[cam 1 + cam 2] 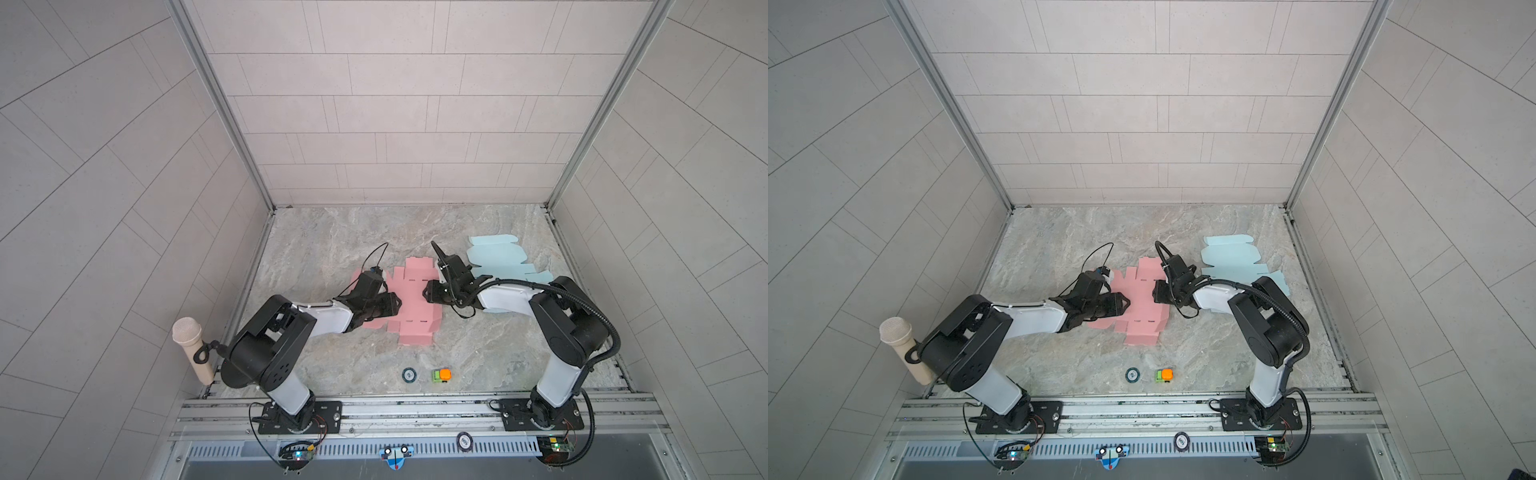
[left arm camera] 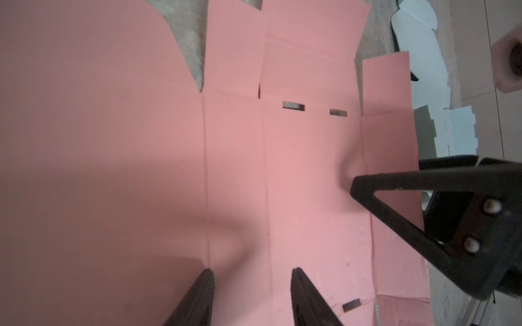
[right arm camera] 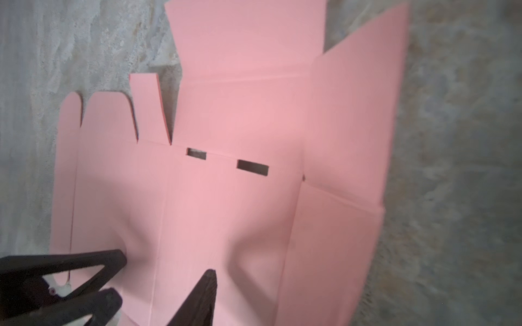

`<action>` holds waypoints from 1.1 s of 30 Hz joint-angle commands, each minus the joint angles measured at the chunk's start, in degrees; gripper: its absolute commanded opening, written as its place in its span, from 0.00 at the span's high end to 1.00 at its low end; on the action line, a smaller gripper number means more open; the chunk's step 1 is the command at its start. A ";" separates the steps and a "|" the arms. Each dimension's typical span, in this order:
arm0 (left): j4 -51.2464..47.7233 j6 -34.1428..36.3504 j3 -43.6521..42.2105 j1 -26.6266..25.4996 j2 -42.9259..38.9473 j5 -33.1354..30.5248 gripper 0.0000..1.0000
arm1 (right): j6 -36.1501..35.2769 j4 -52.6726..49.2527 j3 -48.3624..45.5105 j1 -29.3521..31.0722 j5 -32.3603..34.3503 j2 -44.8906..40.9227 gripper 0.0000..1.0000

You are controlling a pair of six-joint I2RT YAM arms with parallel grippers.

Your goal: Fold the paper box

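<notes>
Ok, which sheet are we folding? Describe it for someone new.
On the table, look where the left pincer and right pincer face each other. Under them lies the pink sheet, cut with flaps and slots. The other, the blue sheet, lies farther right.

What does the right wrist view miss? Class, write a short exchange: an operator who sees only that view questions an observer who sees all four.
Operator: Is there any sheet besides the pink sheet?
Observer: Yes. A blue sheet lies flat, to its right in both top views.
Operator: Is anything else lying around?
Observer: A small orange-and-green toy sits nearer the arm bases.
Operator: Is it alone?
Observer: No, a dark round disc lies just beside it.
</notes>
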 commanded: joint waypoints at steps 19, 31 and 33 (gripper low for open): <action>0.11 -1.87 -7.69 0.08 -3.76 -3.77 0.47 | -3.68 -9.40 -4.67 -0.44 6.61 -8.54 0.38; 4.05 -3.28 -9.44 0.08 -2.62 -2.48 0.47 | 1.03 -2.21 -5.31 0.03 -2.89 -6.38 0.47; 4.20 -3.37 -9.68 0.08 -2.86 -2.54 0.47 | 1.26 -1.83 -5.37 0.18 -2.99 -6.16 0.51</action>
